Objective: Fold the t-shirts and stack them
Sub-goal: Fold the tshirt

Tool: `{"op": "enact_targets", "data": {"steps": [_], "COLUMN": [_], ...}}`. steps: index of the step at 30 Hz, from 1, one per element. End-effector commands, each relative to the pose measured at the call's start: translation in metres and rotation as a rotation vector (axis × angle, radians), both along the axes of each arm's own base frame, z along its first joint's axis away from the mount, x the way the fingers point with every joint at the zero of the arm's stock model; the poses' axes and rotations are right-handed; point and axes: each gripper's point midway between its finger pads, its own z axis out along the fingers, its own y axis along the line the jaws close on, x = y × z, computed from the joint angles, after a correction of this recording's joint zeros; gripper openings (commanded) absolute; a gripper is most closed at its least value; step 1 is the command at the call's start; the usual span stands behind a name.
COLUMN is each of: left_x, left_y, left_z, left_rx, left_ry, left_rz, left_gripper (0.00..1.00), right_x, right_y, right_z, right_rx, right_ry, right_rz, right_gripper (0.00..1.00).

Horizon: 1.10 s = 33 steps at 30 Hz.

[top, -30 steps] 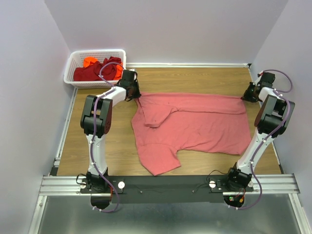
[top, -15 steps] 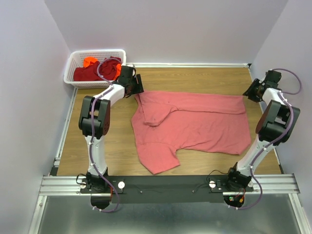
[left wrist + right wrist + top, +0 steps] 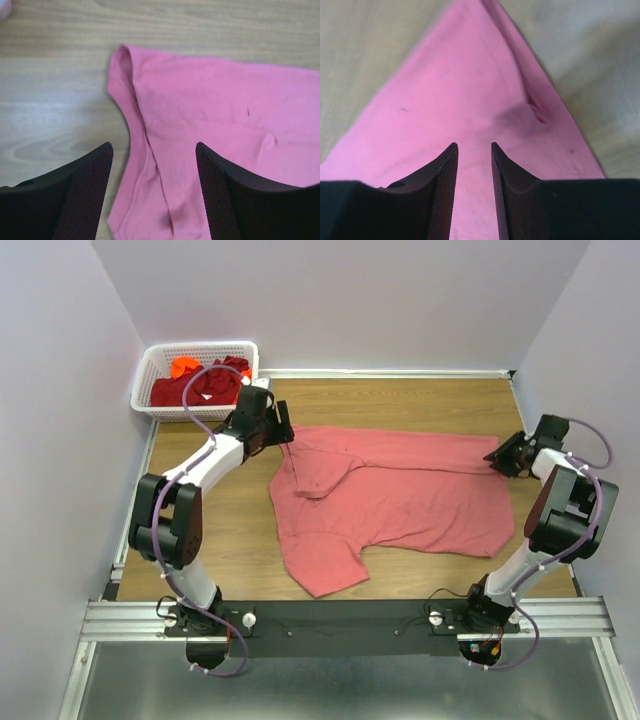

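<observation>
A large salmon-pink t-shirt (image 3: 400,500) lies spread flat across the middle of the wooden table. My left gripper (image 3: 278,430) hovers over its far left corner, fingers wide apart with nothing between them; in the left wrist view (image 3: 154,150) the folded edge of the pink cloth (image 3: 215,105) runs below the gap. At the shirt's far right corner my right gripper (image 3: 498,455) is open by a narrow gap (image 3: 473,146) just above the pink cloth (image 3: 470,90), pinching nothing. Dark red (image 3: 180,392) and bright orange (image 3: 185,366) t-shirts lie in the basket.
A white lattice basket (image 3: 148,368) stands at the table's far left corner, right behind the left arm. Walls close in the table at the back and both sides. Bare wood (image 3: 210,530) shows to the left of the pink shirt.
Both grippers were shut at the pink shirt's far corners and have opened, letting go of it. The right gripper has shifted nearer and inward over the corner; the left has lifted and is still raised.
</observation>
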Motion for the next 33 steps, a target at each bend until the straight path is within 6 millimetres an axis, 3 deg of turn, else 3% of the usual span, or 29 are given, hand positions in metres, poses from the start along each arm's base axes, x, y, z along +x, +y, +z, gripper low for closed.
{"op": "enact_targets", "data": {"steps": [1, 4, 8, 14, 17, 21, 24, 29, 33], "left_x": [-0.035, -0.057, -0.085, -0.113, -0.117, -0.120, -0.122, -0.126, -0.127], "left_y": [-0.003, -0.010, -0.030, -0.058, -0.064, -0.075, -0.080, -0.083, -0.082], "left_z": [0.000, 0.001, 0.008, 0.001, 0.008, 0.011, 0.008, 0.005, 0.001], "left_rx": [0.043, 0.067, 0.081, 0.157, 0.225, 0.229, 0.233, 0.238, 0.246], "left_ry": [-0.003, -0.022, -0.055, -0.085, -0.118, -0.131, -0.123, -0.121, -0.106], "left_rz": [-0.040, -0.065, -0.117, -0.202, -0.214, -0.235, -0.249, -0.252, -0.244], "left_gripper": [0.75, 0.75, 0.73, 0.71, 0.71, 0.71, 0.70, 0.69, 0.69], "right_x": [-0.019, -0.027, -0.033, -0.038, -0.032, -0.024, -0.017, -0.008, -0.017], "right_y": [-0.008, -0.017, -0.031, -0.031, -0.011, -0.009, -0.013, -0.028, -0.035], "right_z": [-0.033, -0.045, -0.040, -0.037, -0.020, 0.006, 0.015, -0.003, -0.038], "right_rx": [0.033, 0.007, -0.072, -0.085, -0.006, 0.010, 0.009, -0.019, -0.008], "right_ry": [0.047, 0.065, 0.070, 0.070, 0.007, -0.060, -0.080, -0.040, 0.035], "right_rz": [-0.094, -0.132, -0.173, -0.176, -0.116, -0.120, -0.132, -0.168, -0.208], "right_gripper": [0.40, 0.39, 0.38, 0.39, 0.39, 0.39, 0.38, 0.34, 0.33]}}
